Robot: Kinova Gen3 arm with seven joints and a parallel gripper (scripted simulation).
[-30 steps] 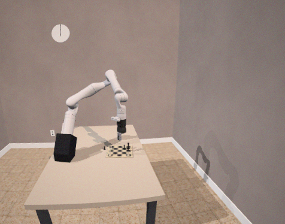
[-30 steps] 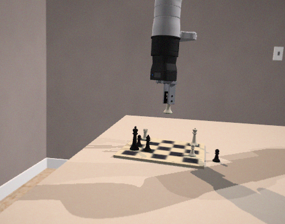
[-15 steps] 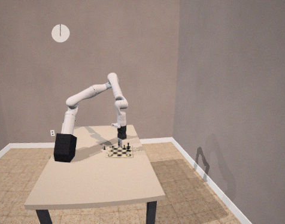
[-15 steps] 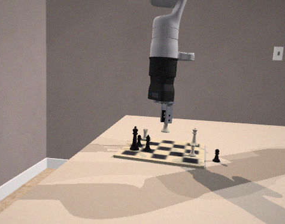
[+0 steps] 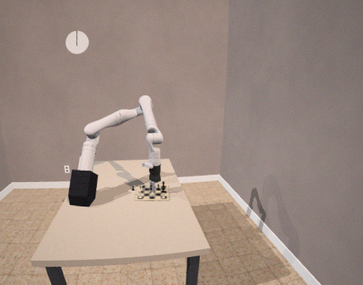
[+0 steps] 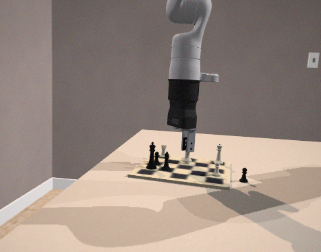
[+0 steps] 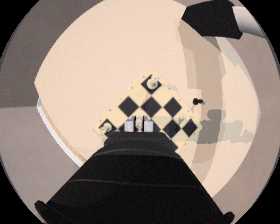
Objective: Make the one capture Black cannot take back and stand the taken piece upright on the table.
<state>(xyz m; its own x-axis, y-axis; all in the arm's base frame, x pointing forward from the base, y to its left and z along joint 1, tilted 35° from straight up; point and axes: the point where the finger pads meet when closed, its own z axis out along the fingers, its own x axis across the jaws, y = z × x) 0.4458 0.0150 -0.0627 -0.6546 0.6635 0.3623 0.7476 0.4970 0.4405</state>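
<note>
So the gripper (image 6: 188, 148) is clamping a tall white piece (image 6: 187, 157), hard to be sure which one at this size. In the exterior view it's hanging straight down over the chessboard (image 6: 161, 176), with the piece's base sitting right at the board surface near the far edge, around 12 o'clock from the board's middle. Can't tell if it's fully resting on the square or just above it.

The captured black pawn (image 6: 243, 175) is standing upright on the table (image 6: 94, 215), just off the board's edge at about 3 o'clock.

On the board, three black pieces are bunching up at the 9 o'clock end: a tall black king (image 6: 152, 155), plus two smaller ones beside it, with a white rook (image 6: 164, 149) behind them. Toward 3 o'clock, a tall white piece (image 6: 219, 154) and a white pawn (image 6: 216, 169) are standing, both upright.
</note>
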